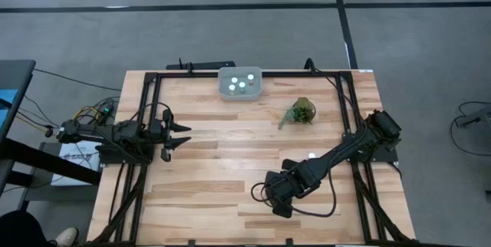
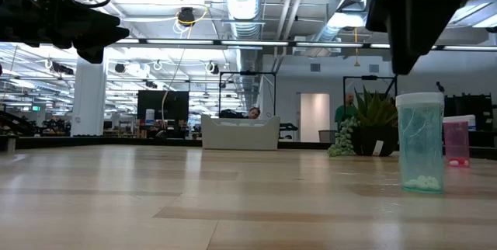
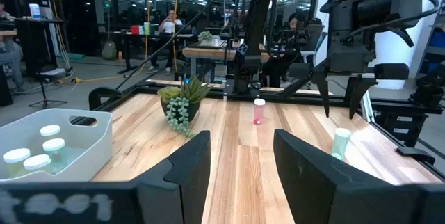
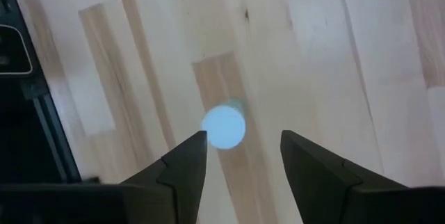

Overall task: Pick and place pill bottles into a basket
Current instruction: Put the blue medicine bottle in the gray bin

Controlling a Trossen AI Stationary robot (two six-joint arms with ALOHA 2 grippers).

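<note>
The right gripper (image 4: 240, 156), fingers spread, hangs above a green bottle (image 4: 224, 126). Centre over its cap, descend straight, then close gently.

Basket (image 1: 240, 83) holds four bottles (image 1: 242, 86) — two upright outside (image 3: 341, 144).

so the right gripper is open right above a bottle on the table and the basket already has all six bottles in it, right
Not quite. The basket holds four bottles, not six. The left wrist view shows two still standing on the table: the greenish bottle and a reddish bottle. The rest holds: the right gripper is open right above the greenish bottle, as the right wrist view shows.
</note>
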